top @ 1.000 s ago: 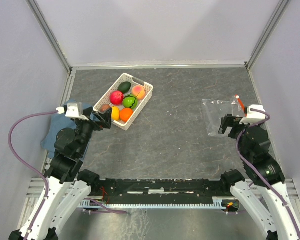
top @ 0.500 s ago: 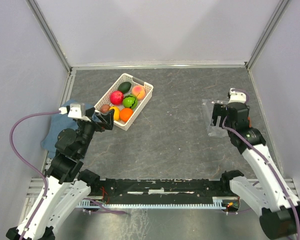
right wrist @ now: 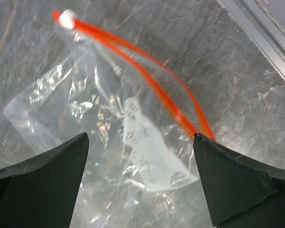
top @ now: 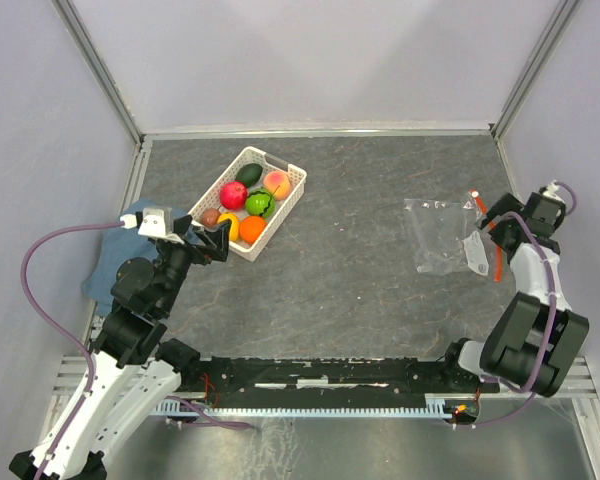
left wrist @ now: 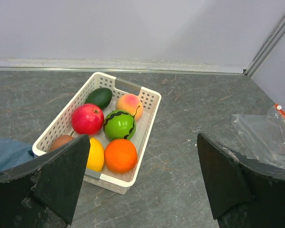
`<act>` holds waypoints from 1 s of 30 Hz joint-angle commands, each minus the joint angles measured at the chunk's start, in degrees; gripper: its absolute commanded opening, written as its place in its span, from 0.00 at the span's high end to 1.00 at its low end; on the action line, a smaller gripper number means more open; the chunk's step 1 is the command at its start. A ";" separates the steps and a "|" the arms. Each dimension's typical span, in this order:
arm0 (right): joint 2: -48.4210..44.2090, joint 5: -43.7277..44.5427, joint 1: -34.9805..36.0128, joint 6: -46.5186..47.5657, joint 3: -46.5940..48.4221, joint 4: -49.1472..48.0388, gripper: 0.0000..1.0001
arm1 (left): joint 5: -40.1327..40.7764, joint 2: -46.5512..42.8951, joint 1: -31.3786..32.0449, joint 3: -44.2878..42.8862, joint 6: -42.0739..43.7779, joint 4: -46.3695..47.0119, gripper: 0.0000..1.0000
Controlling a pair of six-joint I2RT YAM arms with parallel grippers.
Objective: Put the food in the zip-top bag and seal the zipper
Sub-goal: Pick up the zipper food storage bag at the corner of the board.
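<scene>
while food sits in basket, left gripper spread wide; right gripper agape near zip-top bag

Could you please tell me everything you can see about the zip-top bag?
The zip-top bag is clear, thin, crinkled plastic with no food inside, lying on the dark table at its right side. Its red-orange zipper runs along one edge, the two strips parted, so the mouth is open, with a white slider at one end. The right gripper hangs open above it, gripping nothing.
</scene>
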State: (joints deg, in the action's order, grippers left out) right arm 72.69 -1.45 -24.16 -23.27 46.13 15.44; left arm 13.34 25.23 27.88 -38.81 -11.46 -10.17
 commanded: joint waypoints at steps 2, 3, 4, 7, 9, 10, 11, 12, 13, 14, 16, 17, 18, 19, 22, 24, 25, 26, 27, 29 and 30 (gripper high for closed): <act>5.89 -11.11 -7.44 -4.16 1.90 -9.83 0.01 | 0.14 0.15 0.25 0.11 2.90 2.47 0.00; 7.06 -11.98 -8.37 -4.38 2.13 -10.57 0.01 | 0.12 0.16 0.30 0.09 2.92 2.49 0.00; 8.17 -12.89 -9.09 -4.41 2.43 -11.11 0.01 | 0.11 0.25 0.32 0.13 2.94 2.49 0.00; 12.89 -16.28 -10.94 -4.51 3.14 -12.46 0.00 | 0.01 0.27 0.31 0.22 3.03 2.54 0.01; 15.68 -18.19 -11.55 -4.19 3.50 -13.42 0.01 | -0.06 0.17 0.39 0.31 3.14 2.65 0.00; 16.70 -18.80 -11.60 -4.02 3.58 -13.68 0.02 | -0.06 0.19 0.36 0.31 3.12 2.70 0.01; 17.59 -19.26 -11.63 -3.76 3.61 -14.02 0.03 | -0.14 0.17 0.39 0.39 3.11 2.76 0.00; 18.22 -19.55 -11.69 -3.50 3.50 -14.18 0.04 | -0.10 0.17 0.47 0.40 3.20 2.77 0.00; 18.77 -19.74 -11.68 -3.30 3.39 -14.27 0.05 | -0.15 0.18 0.43 0.40 3.27 2.79 0.01; 19.14 -20.17 -11.70 -3.11 3.29 -14.46 0.07 | -0.13 0.09 0.48 0.48 3.29 2.71 0.00; 19.67 -21.11 -11.66 -2.94 3.05 -14.88 0.12 | -0.19 0.09 0.46 0.48 3.29 2.85 0.00; 19.65 -21.61 -11.65 -2.88 2.90 -15.09 0.17 | -0.26 0.14 0.43 0.49 3.29 2.88 0.00; 19.57 -21.92 -11.64 -2.84 2.65 -15.13 0.23 | -0.27 0.09 0.43 0.49 3.29 2.88 0.00; 19.22 -22.22 -11.57 -2.76 2.52 -15.37 0.29 | -0.32 0.06 0.50 0.51 3.29 2.88 0.00; 17.84 -23.07 -11.51 -2.98 1.84 -15.63 0.57 | -0.42 0.01 0.47 0.57 3.29 2.92 0.00; 17.10 -23.68 -11.14 -3.10 1.62 -15.74 0.70 | -0.63 0.00 0.48 0.56 3.29 2.96 0.00; 16.83 -23.96 -10.90 -3.14 1.45 -15.78 0.75 | -0.75 -0.05 0.44 0.55 3.28 3.02 0.01; 16.51 -24.15 -10.52 -3.11 1.43 -15.75 0.82 | -0.95 -0.06 0.45 0.57 3.22 3.03 0.00; 16.26 -24.28 -10.02 -3.06 1.34 -15.68 0.90 | -1.17 -0.09 0.50 0.57 3.20 3.02 0.01; 16.03 -24.49 -9.00 -2.63 1.34 -15.48 0.98 | -1.73 -0.06 0.49 0.64 3.12 3.14 0.00; 16.00 -24.74 -8.45 -2.47 1.33 -15.45 0.98 | -2.00 -0.05 0.43 0.62 3.12 3.22 0.00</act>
State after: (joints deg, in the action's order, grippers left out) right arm 91.26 -24.05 -34.50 -26.52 47.42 2.44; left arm 12.88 25.23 28.12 -38.17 -11.42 -10.13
